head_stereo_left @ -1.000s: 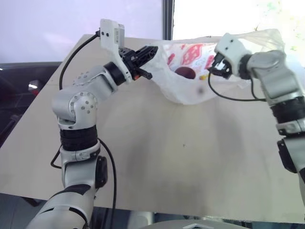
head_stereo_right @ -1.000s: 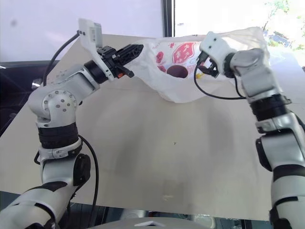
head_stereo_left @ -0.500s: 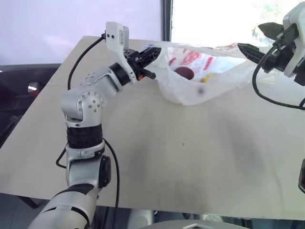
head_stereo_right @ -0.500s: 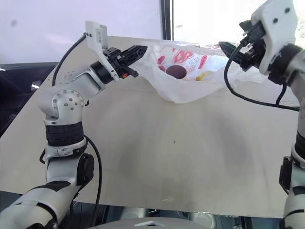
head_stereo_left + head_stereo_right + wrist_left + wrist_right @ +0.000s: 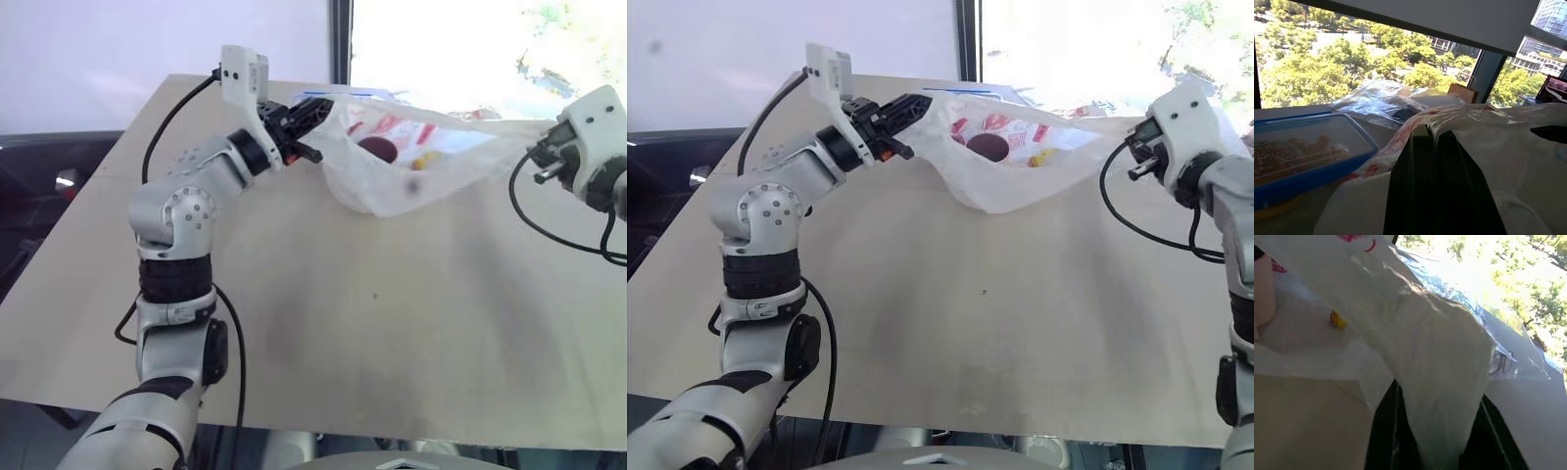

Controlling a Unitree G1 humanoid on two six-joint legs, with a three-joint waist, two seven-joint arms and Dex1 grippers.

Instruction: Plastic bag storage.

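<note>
Left gripper (image 5: 906, 106) clamped on one end of the plastic bag (image 5: 1014, 162); right gripper (image 5: 1136, 147) pinched on the opposite end, film bunched between its black fingers (image 5: 1383, 431). Bag hung between the two, stretched across the far part of the table (image 5: 999, 323), belly sagging to rest on the board, red print showing and a cup standing inside the open bag. Small yellow speck (image 5: 1338, 319) visible on or behind the film; cannot tell which.

Step in hand, by judgement: opening the bag between both grips, likely to put something in. Next move likely calls for both ends kept level and taut, then lifted together so the bag hangs open, without tearing the thin material or letting either pinch slip.

Just beyond the bag, near the far edge: blue-lidded box (image 5: 1308, 152) and clear bag (image 5: 1383, 100) with something dark inside, both close enough to be brushed by a pull away from the robot. Far table edge right behind them, windows beyond. Plenty of bare board on the near side of the bag; safest room for working lies there.
</note>
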